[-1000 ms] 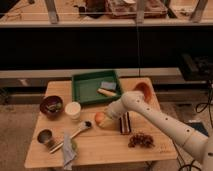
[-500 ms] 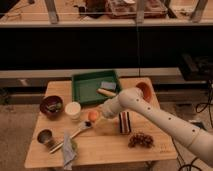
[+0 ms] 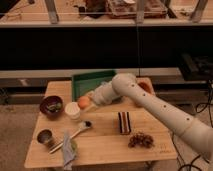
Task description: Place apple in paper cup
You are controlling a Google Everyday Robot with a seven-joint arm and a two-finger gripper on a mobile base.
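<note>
- the apple (image 3: 83, 102), small and orange-yellow, sits at the tip of the gripper (image 3: 88, 100), raised off the counter (image 3: 105, 150) and just above the right edge of the paper cup's rim.
- the paper cup (image 3: 73, 111) stands upright on the left half of the counter, its pale round mouth open upward, just below and to the left of the apple.
- the fingers (image 3: 92, 96) seem to be pinching the apple from its right side, though their tips blur into the fruit.
- the white arm (image 3: 160, 112) reaches in from the lower right of the view, bends at a rounded elbow over the back of the counter and points down and left toward the cup.
- a dark bowl (image 3: 51, 106) with something greenish in it stands just left of the cup.
- a green tray (image 3: 90, 80) lies at the back of the counter, behind the gripper and partly hidden by the arm.
- a spoon (image 3: 79, 130) lies slantwise in front of the cup, its bowl end toward the cup.
- a small metal cup (image 3: 45, 136) stands near the front left corner, with a folded cloth (image 3: 67, 150) just to its right.
- a dark striped block (image 3: 123, 122) lies near the middle of the counter, and a bunch of grapes (image 3: 141, 140) lies to its front right.
</note>
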